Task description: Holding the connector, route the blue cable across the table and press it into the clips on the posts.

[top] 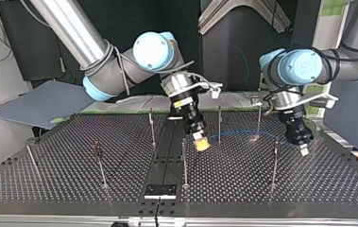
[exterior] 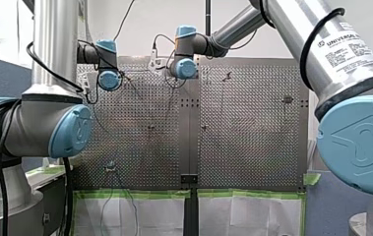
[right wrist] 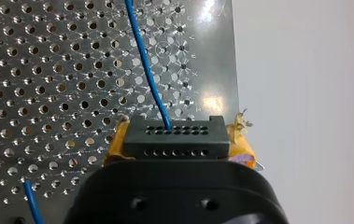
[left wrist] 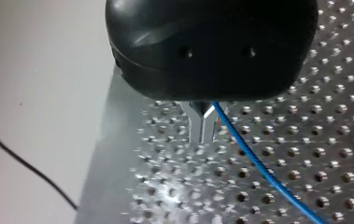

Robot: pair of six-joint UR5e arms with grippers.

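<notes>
— What stands nearest in the top view?
— A post [top: 184, 163] on the table [top: 63, 179]. Just behind it my right gripper [top: 201, 143] leans toward 5 o'clock, and its yellow pads [right wrist: 115, 148] are closed firmly on the black connector [right wrist: 173, 136].
— And the other arm?
— My left gripper [top: 303, 149], at its 3 o'clock, points almost straight down. Its metal fingers [left wrist: 202, 123] are pressed together on the blue cable [top: 237, 132], which curves low between both grippers, a little farther back.

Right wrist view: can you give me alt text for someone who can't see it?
My right gripper clamps a black connector, which has two rows of small holes, between its yellow pads. A blue cable leaves one hole and runs ahead over the perforated table; a second stretch shows beside the gripper.
</notes>
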